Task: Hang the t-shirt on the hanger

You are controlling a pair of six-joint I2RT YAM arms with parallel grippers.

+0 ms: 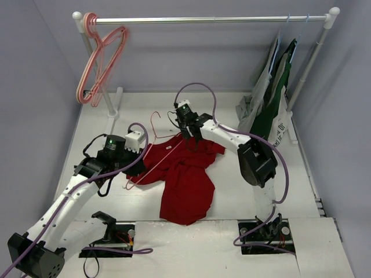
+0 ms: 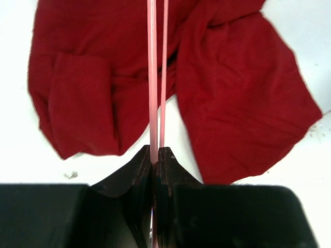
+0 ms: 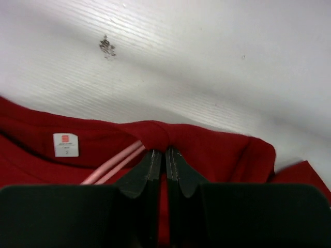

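Observation:
The red t-shirt (image 1: 186, 179) lies crumpled on the white table between the arms. The pink hanger (image 1: 155, 124) lies partly on it, hook toward the back and one end running under the collar. My left gripper (image 1: 141, 156) is shut on the hanger's thin pink rods (image 2: 153, 77), with the shirt (image 2: 243, 93) spread beyond it. My right gripper (image 1: 190, 135) is shut on a fold of the shirt's collar (image 3: 155, 132) at the shirt's far edge. The white neck label (image 3: 65, 144) and the hanger's rods (image 3: 116, 164) show just left of its fingertips.
A clothes rail (image 1: 208, 19) spans the back. Several spare pink hangers (image 1: 98, 58) hang at its left end. A grey garment (image 1: 258, 95) and a dark green garment (image 1: 277, 98) hang at its right end. The rail's posts stand at the back left and right.

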